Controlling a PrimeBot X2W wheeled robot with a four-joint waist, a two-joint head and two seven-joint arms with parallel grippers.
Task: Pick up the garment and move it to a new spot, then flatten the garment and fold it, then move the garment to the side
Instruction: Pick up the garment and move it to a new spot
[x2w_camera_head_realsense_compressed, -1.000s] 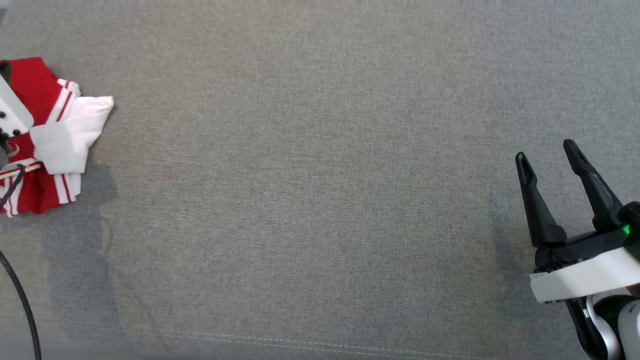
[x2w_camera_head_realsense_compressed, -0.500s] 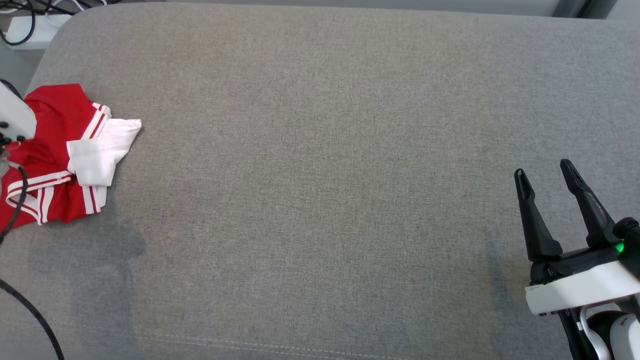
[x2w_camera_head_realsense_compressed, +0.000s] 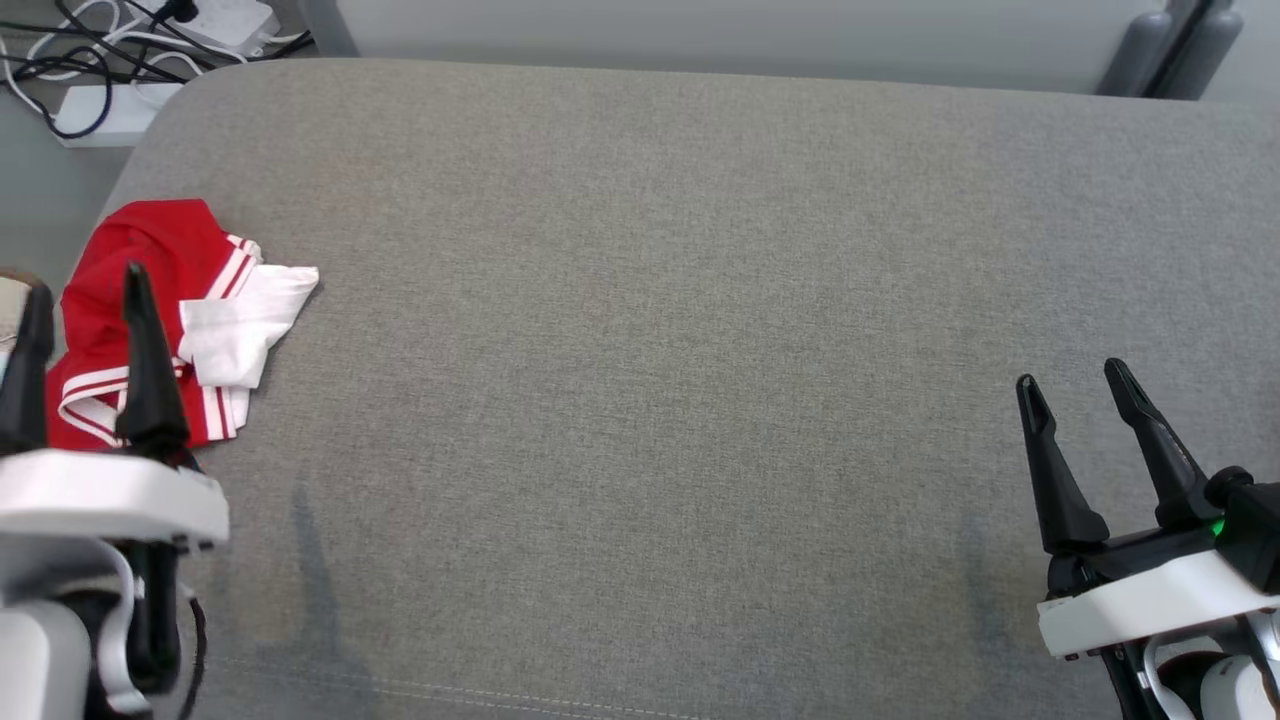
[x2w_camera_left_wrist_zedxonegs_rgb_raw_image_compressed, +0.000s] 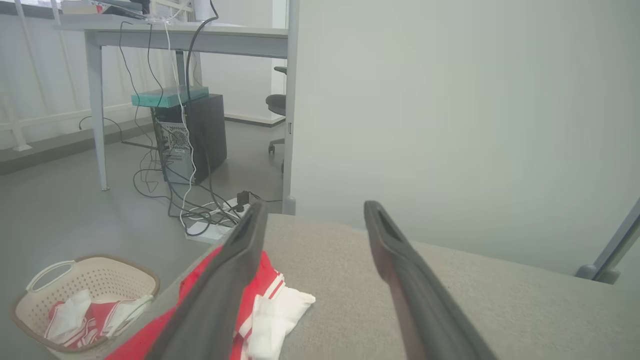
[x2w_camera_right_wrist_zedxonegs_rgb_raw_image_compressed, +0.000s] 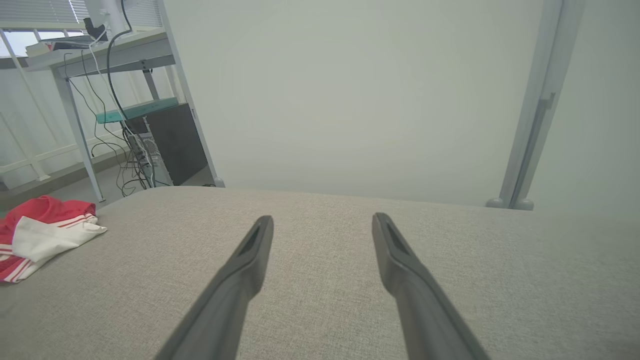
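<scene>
Head view: a red garment (x2w_camera_head_realsense_compressed: 205, 300) with white stripes and a white sleeve is seen lying bunched at the left end of the grey cushion (x2w_camera_head_realsense_compressed: 640, 350), close to its far left corner. The left gripper (x2w_camera_head_realsense_compressed: 85, 280) is seen over the cushion's left edge, on the near side of the garment, with its two dark fingers spread wide. Nothing is clamped between them. Contact with the cloth cannot be told. The right gripper (x2w_camera_head_realsense_compressed: 1070, 374) is held over the cushion's right end, well apart from the garment, jaws spread and empty.

Left wrist view: the left gripper (x2w_camera_left_wrist_zedxonegs_rgb_raw_image_compressed: 316, 205) is shown wide open, with bare cushion and pale wall seen between the fingers. The garment (x2w_camera_left_wrist_zedxonegs_rgb_raw_image_compressed: 272, 300) is partly covered by the left-hand finger. A laundry basket (x2w_camera_left_wrist_zedxonegs_rgb_raw_image_compressed: 95, 258) with red and white clothes inside is seen on the floor past the cushion's left edge. A power strip (x2w_camera_left_wrist_zedxonegs_rgb_raw_image_compressed: 210, 227), a computer tower (x2w_camera_left_wrist_zedxonegs_rgb_raw_image_compressed: 200, 135) and a desk (x2w_camera_left_wrist_zedxonegs_rgb_raw_image_compressed: 200, 37) are seen further off from that edge.

Right wrist view: the right gripper (x2w_camera_right_wrist_zedxonegs_rgb_raw_image_compressed: 323, 219) is shown open above bare cushion (x2w_camera_right_wrist_zedxonegs_rgb_raw_image_compressed: 500, 275), nothing held. The garment (x2w_camera_right_wrist_zedxonegs_rgb_raw_image_compressed: 45, 235) is seen at the cushion's far left end.
</scene>
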